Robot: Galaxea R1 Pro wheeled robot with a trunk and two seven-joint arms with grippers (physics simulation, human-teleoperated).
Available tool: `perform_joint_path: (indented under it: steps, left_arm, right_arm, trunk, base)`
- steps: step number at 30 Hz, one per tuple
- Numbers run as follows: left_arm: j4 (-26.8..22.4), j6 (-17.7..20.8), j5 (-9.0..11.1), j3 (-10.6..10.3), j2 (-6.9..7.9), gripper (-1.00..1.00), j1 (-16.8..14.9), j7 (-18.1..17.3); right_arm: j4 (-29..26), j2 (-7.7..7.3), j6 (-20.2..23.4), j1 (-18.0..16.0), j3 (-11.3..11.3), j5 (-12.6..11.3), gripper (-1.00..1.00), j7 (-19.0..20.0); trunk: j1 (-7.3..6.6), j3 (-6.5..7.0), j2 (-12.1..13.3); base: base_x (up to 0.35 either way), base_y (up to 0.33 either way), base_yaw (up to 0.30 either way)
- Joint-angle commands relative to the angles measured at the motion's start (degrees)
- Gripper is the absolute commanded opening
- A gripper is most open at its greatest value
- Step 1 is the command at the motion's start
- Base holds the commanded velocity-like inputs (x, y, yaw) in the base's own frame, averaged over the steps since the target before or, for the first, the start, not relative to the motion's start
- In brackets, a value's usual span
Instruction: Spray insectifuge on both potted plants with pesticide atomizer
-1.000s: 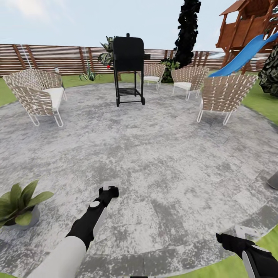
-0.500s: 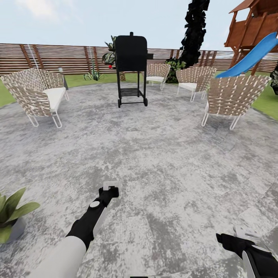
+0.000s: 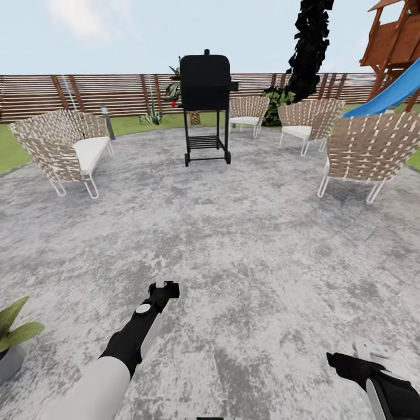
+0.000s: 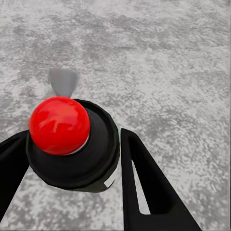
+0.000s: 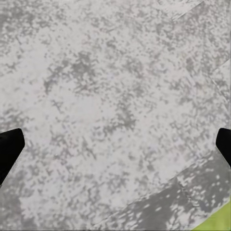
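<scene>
My left gripper (image 3: 165,287) is held low over the grey paved patio (image 3: 245,233), shut on the pesticide atomizer. In the left wrist view the atomizer (image 4: 98,156) is seen end-on between the two black fingers (image 4: 144,178), as a dark round body with a glossy red cap (image 4: 58,125). One potted plant (image 3: 14,329) with broad olive-green leaves sits at the patio's near left edge, partly cut off by the frame. My right gripper (image 3: 366,357) hangs at the lower right; its fingertips stand wide apart with nothing between them in the right wrist view (image 5: 115,144).
A black grill (image 3: 205,105) stands at the patio's far middle. Woven chairs ring it: one at left (image 3: 64,146), one at right (image 3: 367,151), two further back (image 3: 306,119). Behind are a slatted fence (image 3: 87,93), a dark tree (image 3: 309,46) and a blue slide (image 3: 391,93).
The whole view has shifted, so the camera has moved: the potted plant has slid toward the left edge and the lawn strip at the bottom is gone. Both arms hold the same pose.
</scene>
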Motion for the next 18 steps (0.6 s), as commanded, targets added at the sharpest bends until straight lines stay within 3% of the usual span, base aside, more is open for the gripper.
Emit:
perform_joint_path:
  steps: [1,18]
  left_arm:
    - [-0.05,0.09,0.17,-0.06,0.01,-1.00,-0.02,0.01]
    - [-0.06,0.09,0.17,-0.06,0.01,-1.00,-0.02,0.03]
  right_arm:
    - [-0.04,-0.01,0.26,-0.03,-0.03,0.08,1.00,0.09]
    - [-0.04,-0.01,0.26,-0.03,-0.01,0.08,1.00,0.09]
  trunk:
    - [0.02,-0.05,-0.02]
    - [0.02,-0.05,-0.02]
  base:
    - [0.304,-0.218,0.012]
    - [0.304,-0.218,0.001]
